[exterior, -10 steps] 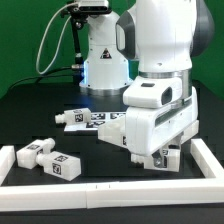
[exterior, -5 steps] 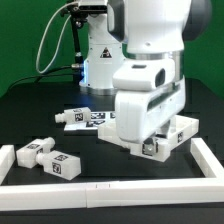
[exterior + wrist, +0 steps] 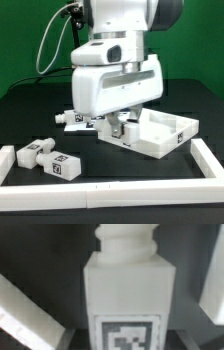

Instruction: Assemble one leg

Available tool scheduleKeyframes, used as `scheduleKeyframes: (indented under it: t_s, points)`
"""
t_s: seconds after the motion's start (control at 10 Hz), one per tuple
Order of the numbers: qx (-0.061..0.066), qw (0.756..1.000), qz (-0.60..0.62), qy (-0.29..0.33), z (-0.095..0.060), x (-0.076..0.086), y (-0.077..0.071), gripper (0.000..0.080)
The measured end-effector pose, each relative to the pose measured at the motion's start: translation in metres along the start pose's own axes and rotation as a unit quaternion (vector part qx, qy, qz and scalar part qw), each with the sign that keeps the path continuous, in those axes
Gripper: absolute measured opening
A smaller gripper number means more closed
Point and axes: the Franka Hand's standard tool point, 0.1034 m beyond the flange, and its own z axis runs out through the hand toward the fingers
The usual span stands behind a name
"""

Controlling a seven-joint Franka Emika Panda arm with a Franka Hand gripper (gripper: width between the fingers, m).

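Observation:
In the wrist view a white leg [image 3: 125, 286] with a ribbed peg on its far end and a black-and-white tag fills the frame. My gripper [image 3: 125, 339] is shut on its tagged end, with dark fingers [image 3: 80, 339] on either side. In the exterior view the gripper [image 3: 121, 126] holds this leg [image 3: 122, 131] at the near left corner of the white tray-like panel [image 3: 165, 138]. Whether the leg touches the panel is hidden by the hand. Two more legs [image 3: 35, 152] [image 3: 62, 165] lie at the exterior view's lower left. Another leg [image 3: 70, 117] lies behind.
A white raised border [image 3: 110, 190] runs along the front and up the exterior view's right side [image 3: 207, 157]. The arm's base [image 3: 100, 60] and a cable stand at the back. Tagged white pieces [image 3: 97, 121] lie beside the panel, partly hidden by the hand.
The arm has swung to the exterior view's left and slightly back, carrying the leg from the panel's right front side to its near left corner.

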Motion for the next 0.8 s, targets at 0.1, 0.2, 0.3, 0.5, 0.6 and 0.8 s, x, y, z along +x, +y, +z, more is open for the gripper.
scheduleKeyframes:
  t_s: [0.1,0.2,0.3,0.5,0.6,0.8]
  points:
    - [0.0,1.0,0.001,0.0,0.001,-0.001,0.001,0.0284]
    - [0.0,1.0,0.001,-0.001,0.001,-0.001,0.001,0.0284]
    - [0.0,1.0,0.002,-0.001,0.001,-0.003,0.002,0.0285]
    - [-0.01,0.997,0.081,-0.001,-0.011,-0.065,0.013,0.0285]
    - [-0.005,0.992,0.125,-0.008,-0.01,-0.091,0.015,0.0285]
    - [0.005,0.989,0.145,-0.017,-0.007,-0.098,0.012,0.0285]
